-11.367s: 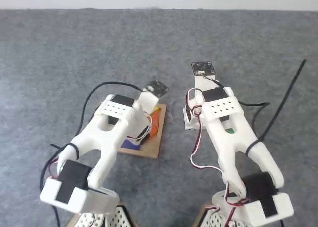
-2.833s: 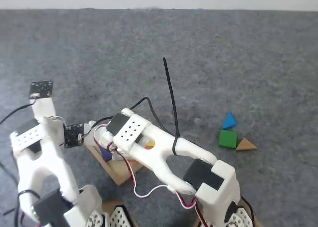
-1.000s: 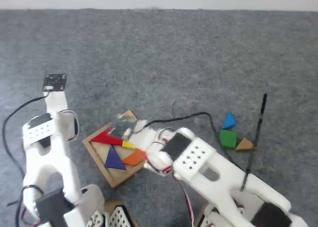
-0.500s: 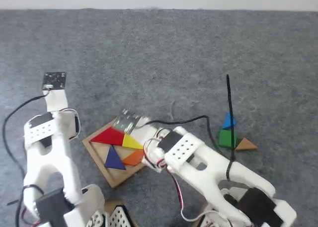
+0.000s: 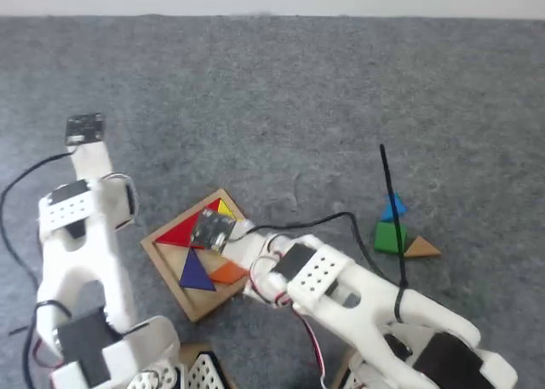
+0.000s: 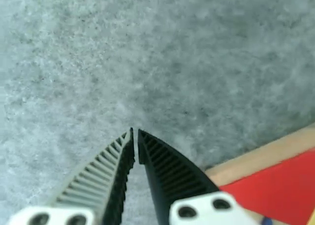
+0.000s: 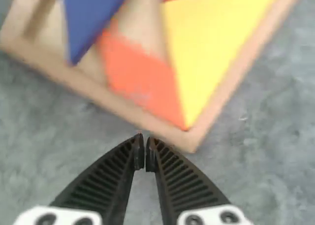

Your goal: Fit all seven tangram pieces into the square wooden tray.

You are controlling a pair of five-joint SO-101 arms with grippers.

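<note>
Pressed together tip to tip, the black fingers (image 7: 118, 173) of the right gripper (image 7: 144, 137) are hovering just outside one corner of the square wooden tray (image 7: 74, 70), pinching nothing. The orange wooden piece (image 7: 142, 77) and the yellow wooden triangle (image 7: 211, 48) are lying just inside that corner, with the dark blue wooden triangle (image 7: 88, 13) beside the orange one.

The left gripper (image 6: 134, 132) is likewise keeping its grey and black fingers closed on nothing. It is hanging over the grey felt-covered table (image 6: 147, 48) just off the tray's rim, where the red wooden triangle (image 6: 285, 185) is sitting against the wood.

From above, the tray is resting turned like a diamond between the two arms, well away from the table's far edge. Four pieces are sharing it, with bare wood showing between some of them.

Well apart, toward the table's right side, the light blue wooden triangle (image 5: 392, 208), the green wooden square (image 5: 390, 237) and the tan wooden triangle (image 5: 421, 248) are lying in a tight cluster, with the square between the two triangles.
</note>
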